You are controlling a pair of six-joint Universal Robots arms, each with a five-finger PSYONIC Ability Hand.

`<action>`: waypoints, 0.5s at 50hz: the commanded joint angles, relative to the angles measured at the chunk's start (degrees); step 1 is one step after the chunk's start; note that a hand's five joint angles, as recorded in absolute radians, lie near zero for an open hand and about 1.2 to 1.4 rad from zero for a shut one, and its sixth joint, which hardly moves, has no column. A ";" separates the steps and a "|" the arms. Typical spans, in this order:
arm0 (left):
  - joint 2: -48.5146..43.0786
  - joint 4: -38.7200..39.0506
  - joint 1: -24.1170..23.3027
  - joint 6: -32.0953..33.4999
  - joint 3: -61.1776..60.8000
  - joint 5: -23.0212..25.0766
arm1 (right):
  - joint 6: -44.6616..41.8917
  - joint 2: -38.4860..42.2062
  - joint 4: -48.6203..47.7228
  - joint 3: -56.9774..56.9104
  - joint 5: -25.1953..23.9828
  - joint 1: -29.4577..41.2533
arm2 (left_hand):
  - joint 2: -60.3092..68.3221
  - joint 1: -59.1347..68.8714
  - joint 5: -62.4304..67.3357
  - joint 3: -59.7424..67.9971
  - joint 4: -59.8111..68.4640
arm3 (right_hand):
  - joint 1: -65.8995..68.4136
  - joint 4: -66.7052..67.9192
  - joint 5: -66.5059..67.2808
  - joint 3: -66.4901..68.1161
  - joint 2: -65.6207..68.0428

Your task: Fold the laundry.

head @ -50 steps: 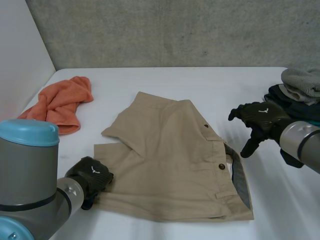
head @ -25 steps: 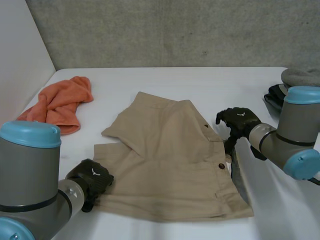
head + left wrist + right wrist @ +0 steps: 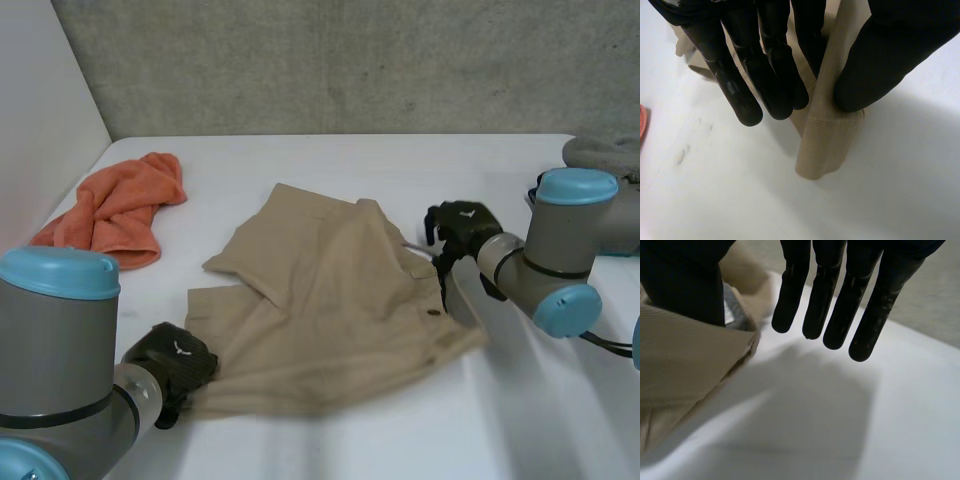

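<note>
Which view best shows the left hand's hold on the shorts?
The left wrist view: the left hand pinches a hem corner of the beige shorts between thumb and fingers. The head view shows that hand's back at the shorts' near corner, the hold hidden. The right wrist view shows the shorts' waistband end.

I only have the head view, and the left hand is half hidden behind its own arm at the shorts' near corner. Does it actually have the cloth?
Observer: Yes. The left wrist view shows the left hand pinching a hemmed corner of the khaki shorts between thumb and fingers.
Operator: And the other one?
Observer: In its wrist view, the right hand has straight fingers over bare table, off the cloth. Its thumb lies against the waistband.
</note>
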 commanded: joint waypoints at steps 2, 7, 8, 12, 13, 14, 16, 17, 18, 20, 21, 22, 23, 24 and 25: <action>0.00 0.01 0.42 0.08 -0.45 -0.49 | 7.37 0.30 -5.08 -6.10 15.10 -3.56 | 11.21 13.61 13.66 11.46 11.00 | 19.57 12.51 20.81 12.47 12.23; 0.08 0.01 0.33 0.08 -0.54 -0.49 | 7.29 -0.14 -5.79 -5.49 14.85 -5.60 | 11.21 13.61 13.66 11.46 11.00 | 19.07 12.01 20.30 11.96 11.72; 0.08 0.01 0.33 0.08 -0.62 -0.49 | 7.02 -0.23 -5.27 -4.88 13.97 -5.51 | 11.21 13.61 13.66 11.46 11.00 | 18.23 11.17 19.47 11.13 10.89; 0.17 0.10 -0.02 0.08 -0.71 -0.40 | 6.67 -0.75 -4.39 -2.86 10.99 -5.60 | 11.21 13.61 13.66 11.46 11.00 | 16.55 9.49 17.79 9.44 9.20; 0.17 0.10 -0.20 0.08 -0.71 -0.40 | 6.67 -0.93 -4.21 -2.50 10.37 -5.60 | 11.21 13.61 13.66 11.46 11.00 | 15.87 8.82 17.11 8.77 8.53; 0.26 0.10 -0.28 0.08 -0.71 -0.40 | 6.58 -1.19 -4.12 -2.15 9.75 -5.60 | 11.21 13.61 13.66 11.46 11.00 | 14.87 7.81 16.11 7.76 7.53; 0.26 0.10 -0.37 0.08 -0.71 -0.40 | 6.50 -2.33 -3.60 -0.67 8.09 -5.60 | 11.21 13.61 13.66 11.46 11.00 | 11.85 4.79 13.09 4.75 4.51; 0.35 0.10 -0.55 0.00 -0.71 -0.40 | 6.49 -2.77 -3.59 -0.05 7.55 -5.60 | 11.21 13.61 13.66 11.46 11.00 | 10.67 3.61 11.90 3.56 3.32; 0.26 0.10 -0.64 0.00 -0.71 -0.40 | 6.41 -3.30 -3.59 0.57 7.11 -5.60 | 11.21 13.61 13.66 11.46 11.00 | 9.32 2.26 10.56 2.22 1.98; 0.26 0.10 -0.81 0.00 -0.71 -0.40 | 5.97 -4.88 -3.68 2.23 5.71 -5.60 | 11.21 13.61 13.66 11.46 11.00 | 4.63 -2.43 5.87 -2.47 -2.71; 0.35 0.01 -0.99 0.00 -0.80 -0.40 | 5.45 -5.24 -3.77 2.77 5.18 -5.60 | 11.21 13.61 13.66 11.46 11.00 | 2.60 -4.46 3.84 -4.50 -4.74; 0.26 0.10 -1.08 0.00 -0.80 -0.40 | 4.92 -5.50 -3.85 3.21 4.65 -5.60 | 11.21 13.61 13.66 11.46 11.00 | 0.25 -6.81 1.49 -6.86 -7.09; 0.35 0.10 -1.08 0.00 -0.89 -0.40 | 4.13 -5.76 -3.94 3.65 4.12 -5.60 | 11.21 13.61 13.66 11.46 11.00 | -2.27 -9.33 -1.03 -9.38 -9.62; 0.35 0.10 -1.16 0.00 -0.89 -0.40 | 2.21 -5.94 -3.94 4.17 3.25 -5.51 | 11.21 13.61 13.66 11.46 11.00 | -6.79 -13.85 -5.56 -13.90 -14.14; 0.35 0.10 -1.16 0.00 -0.98 -0.49 | 1.06 -6.03 -3.86 4.35 2.89 -5.51 | 11.21 13.61 13.66 11.46 11.00 | -8.84 -15.90 -7.60 -15.94 -16.18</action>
